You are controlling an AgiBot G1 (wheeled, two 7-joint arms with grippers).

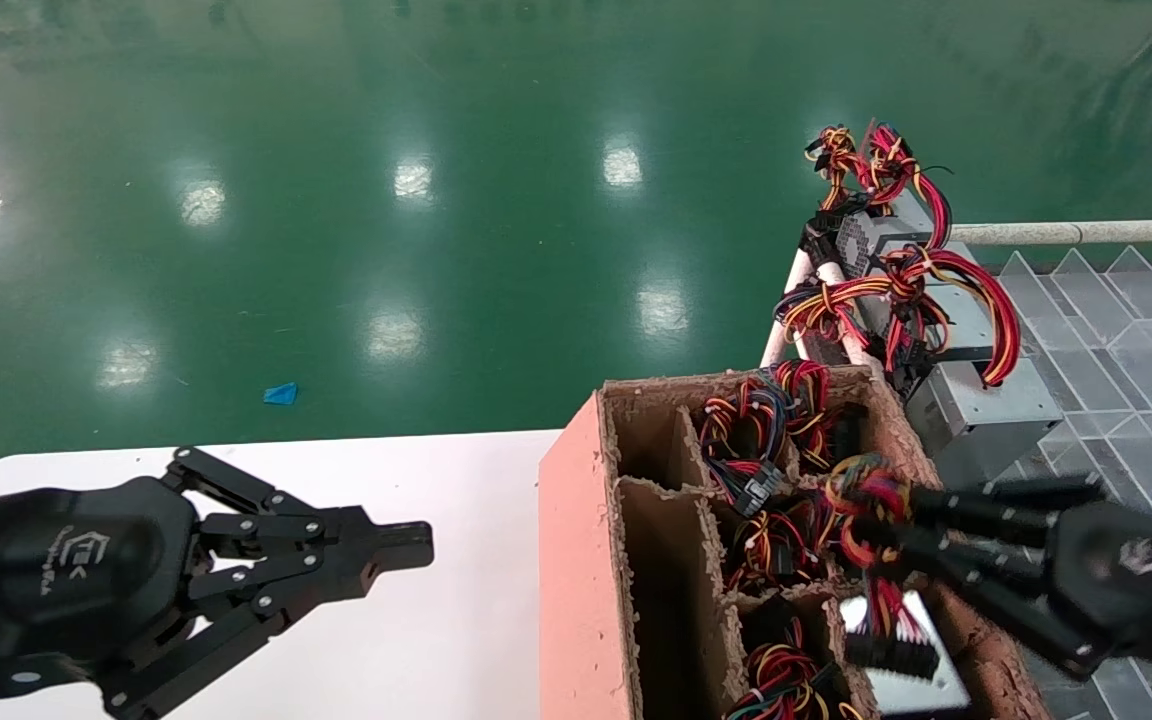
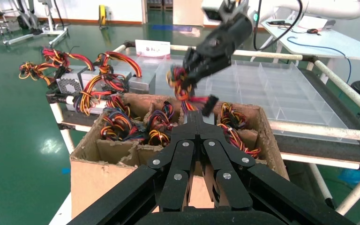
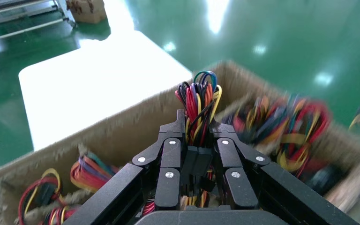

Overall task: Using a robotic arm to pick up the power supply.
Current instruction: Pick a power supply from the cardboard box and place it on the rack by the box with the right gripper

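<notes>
My right gripper (image 1: 876, 522) reaches over the near-right cell of the pink-sided cardboard divider box (image 1: 576, 560). It is shut on a bundle of red, yellow and black wires (image 1: 861, 490) that stands up between its fingers (image 3: 198, 123). Black connectors (image 1: 891, 652) hang below the bundle. Under them a silver face of the power supply (image 1: 921, 688) shows inside the cell; the rest of the power supply is hidden by the box wall. In the left wrist view the right gripper (image 2: 192, 70) holds the same bundle (image 2: 180, 83) above the box. My left gripper (image 1: 416, 545) is shut and idle over the white table.
Other cells of the box hold more wire bundles (image 1: 766, 420). Further silver power supplies (image 1: 986, 410) with wires lie on the rack behind the box, beside a clear plastic divider tray (image 1: 1116, 330). The white table (image 1: 456, 640) lies left of the box, and green floor (image 1: 436, 200) beyond it.
</notes>
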